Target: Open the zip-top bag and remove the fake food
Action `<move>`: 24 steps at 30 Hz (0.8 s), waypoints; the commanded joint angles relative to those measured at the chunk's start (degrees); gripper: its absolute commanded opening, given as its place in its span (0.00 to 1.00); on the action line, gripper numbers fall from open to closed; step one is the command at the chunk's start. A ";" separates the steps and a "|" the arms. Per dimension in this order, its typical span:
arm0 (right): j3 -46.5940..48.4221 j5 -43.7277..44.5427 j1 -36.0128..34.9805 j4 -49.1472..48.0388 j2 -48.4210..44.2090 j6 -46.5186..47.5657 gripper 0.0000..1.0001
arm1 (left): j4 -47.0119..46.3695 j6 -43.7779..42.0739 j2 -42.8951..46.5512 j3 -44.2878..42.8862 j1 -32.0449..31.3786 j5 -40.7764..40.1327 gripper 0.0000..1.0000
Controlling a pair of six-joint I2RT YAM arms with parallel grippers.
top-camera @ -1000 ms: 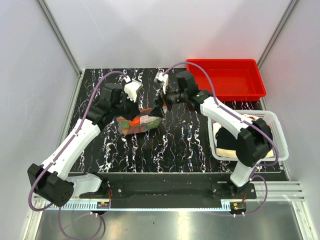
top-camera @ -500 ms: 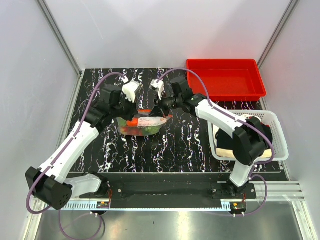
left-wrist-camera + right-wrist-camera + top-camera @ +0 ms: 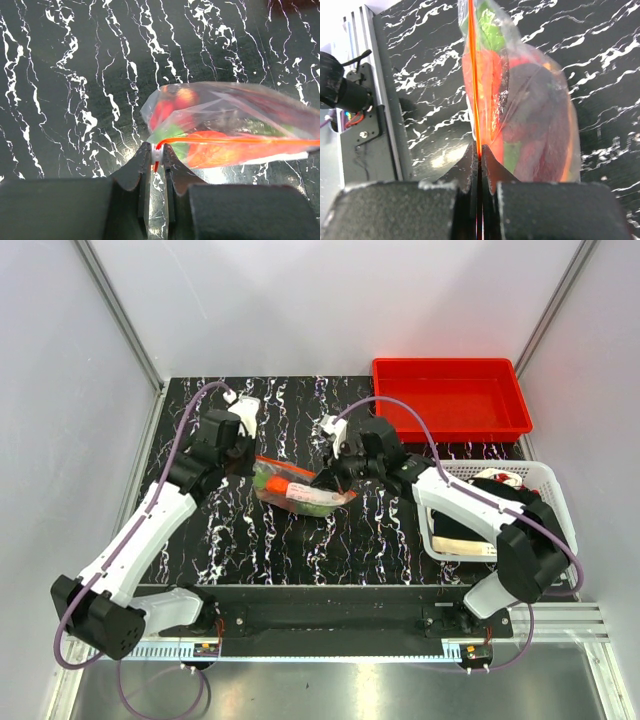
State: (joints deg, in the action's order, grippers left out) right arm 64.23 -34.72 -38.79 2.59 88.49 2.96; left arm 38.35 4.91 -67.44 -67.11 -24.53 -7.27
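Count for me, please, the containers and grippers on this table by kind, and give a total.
zip-top bag: 1
red tray: 1
white mesh basket: 1
grippers: 2 (left gripper, right gripper, each pinching the bag's zip strip)
Total: 5
The fake food inside the bag overlaps too much to count.

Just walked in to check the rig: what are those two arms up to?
Both arms are handling a clear zip bag of toy food over the black table. The left tool is pinched shut on one end of the bag's orange zip strip, the right tool on the other end. The strip runs taut between them, the zip looks closed, and the food is inside.
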 commanded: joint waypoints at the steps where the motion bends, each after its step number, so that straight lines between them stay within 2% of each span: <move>1: -2.26 3.42 -1.90 0.66 -4.81 -5.24 0.00 | 0.68 1.05 3.45 -3.64 3.18 -7.76 0.24; 4: -4.10 6.49 -5.06 -1.36 -5.69 -8.06 0.00 | 1.11 6.92 6.26 -3.29 3.09 -8.90 0.59; 5: -5.24 9.47 -5.77 -1.97 -6.04 -9.10 0.00 | 2.42 8.52 8.53 -3.29 3.18 -8.90 0.85; 6: -5.86 9.93 -6.73 -4.24 -6.13 -9.98 0.00 | 3.04 10.19 9.86 -3.11 3.09 -8.30 0.95; 7: -6.48 10.11 -7.00 -5.39 -6.13 -10.86 0.00 | 3.57 13.78 11.26 -2.59 3.09 -8.20 0.98; 9: -8.85 12.13 -8.66 -10.29 -5.70 -13.76 0.00 | 5.15 18.71 16.09 0.64 3.09 -8.64 0.99; 11: -9.38 15.27 -10.60 -11.99 -5.00 -14.47 0.00 | 6.99 27.49 19.43 3.72 3.09 -7.51 0.98; 15: -8.51 18.71 -13.85 -15.68 -1.23 -16.32 0.00 | 8.23 44.96 28.57 16.00 3.18 2.13 0.91; 18: -7.71 19.95 -16.14 -17.09 1.16 -16.24 0.00 | 7.62 54.73 31.31 22.78 3.09 8.31 0.91; 24: -6.40 18.72 -17.64 -16.65 2.92 -14.83 0.00 | 2.00 60.74 27.98 25.54 3.18 11.66 0.99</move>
State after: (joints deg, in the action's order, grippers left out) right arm 54.74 -17.41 -55.75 -10.50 91.13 -12.29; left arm 46.96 56.62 -37.87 -41.28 -21.34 -0.62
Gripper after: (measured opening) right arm 0.014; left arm 0.958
